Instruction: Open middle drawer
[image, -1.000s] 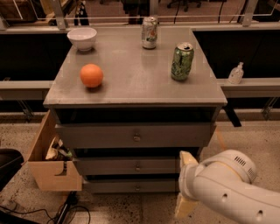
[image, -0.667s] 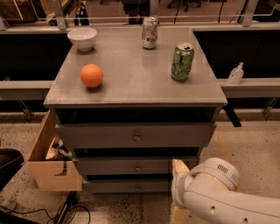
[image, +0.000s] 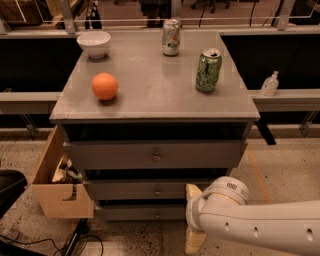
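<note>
Gripper (image: 193, 193): low at the cabinet's front right, just at the right end of the middle drawer; tan parts show above and below the white wrist that covers most of it
Gripper state: spread open; cannot tell whether it touches anything
Arm (image: 260, 229): white, reaches in from the lower right edge across the floor
Middle drawer (image: 135, 190): second of three grey fronts, below the taller top drawer; its right end is hidden behind the gripper
Knob (image: 157, 190): small, round, metal, centred on the middle drawer, left of the gripper and apart from it
Top drawer (image: 110, 155): tallest and widest front, own knob at centre
Bottom drawer (image: 130, 213): thinnest front, nearest the floor
Cabinet (image: 150, 100): grey, flat top
Orange (image: 105, 86): front left of the top
Bowl (image: 94, 43): white, back left corner
Green can (image: 208, 70): upright, right side
Pale can (image: 171, 37): upright, back centre
Cardboard box (image: 62, 200): on the floor against the cabinet's left side, clutter inside
Bottle (image: 270, 84): small, on the ledge right of the cabinet
</note>
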